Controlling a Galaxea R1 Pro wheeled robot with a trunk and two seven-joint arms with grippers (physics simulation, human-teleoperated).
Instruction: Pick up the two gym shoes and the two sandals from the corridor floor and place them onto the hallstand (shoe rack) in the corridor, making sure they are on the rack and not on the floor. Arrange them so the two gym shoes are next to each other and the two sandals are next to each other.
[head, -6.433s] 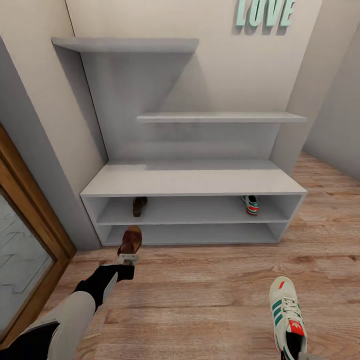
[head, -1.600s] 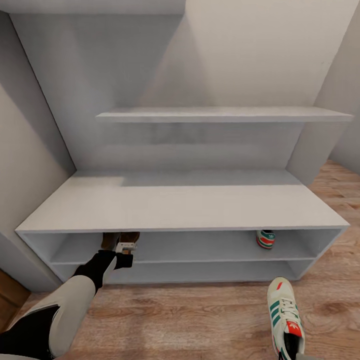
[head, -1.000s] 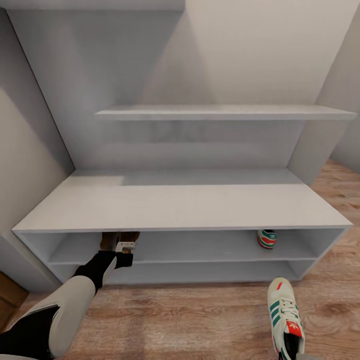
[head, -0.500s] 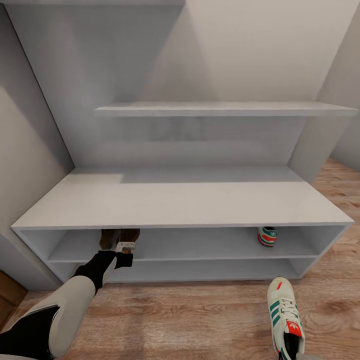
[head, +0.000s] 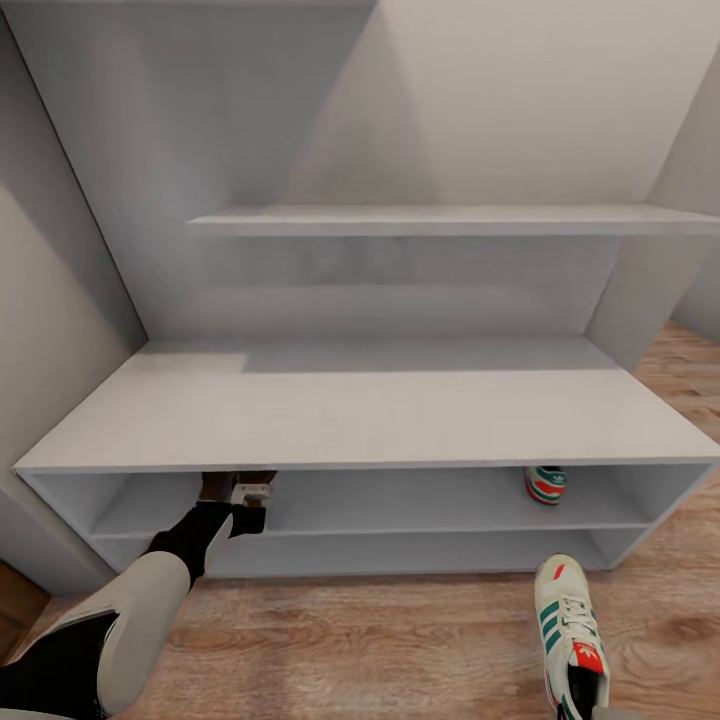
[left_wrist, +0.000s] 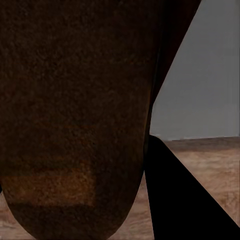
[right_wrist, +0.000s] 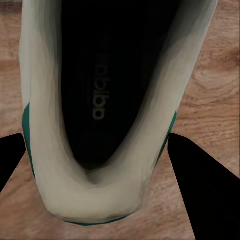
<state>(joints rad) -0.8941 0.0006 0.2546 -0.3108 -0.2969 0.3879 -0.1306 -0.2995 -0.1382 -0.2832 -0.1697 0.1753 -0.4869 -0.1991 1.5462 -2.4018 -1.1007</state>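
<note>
A: Start at our left gripper (head: 250, 493). What do we see there?

B: It sits at the front edge of the rack's (head: 360, 415) upper open shelf, just under the bench top's lip. It is clenched on a brown sandal (head: 258, 479), whose toe pokes into the shelf opening. Beside it, further into the shadow, we see another brown shape (head: 214, 485), probably the second sandal, though the bench edge hides most of it.

A: And from the left wrist?

B: The sandal's (left_wrist: 75, 120) dark sole covers most of that picture, with one black finger (left_wrist: 185, 200) alongside it, and grey rack wall and a strip of floor (left_wrist: 210, 155) past it.

A: The right side?

B: From the right wrist we look into the heel opening of a trainer (right_wrist: 110, 100), with a black finger (right_wrist: 210, 185) on either side of the heel. We cannot tell whether those fingers press the shoe or only flank it. From the head, that trainer (head: 571, 630) points toe-first at the rack, over the floor (head: 380, 640) and short of the rack's front.

A: The other trainer?

B: It (head: 546, 484) stands on the upper shelf near the right end, heel towards us, well apart from the sandals.

A: Room to move?

B: The shelf between the sandals and that trainer is open along its whole middle. The lower shelf and the bench top are bare, and the floor between our arms is free.
</note>
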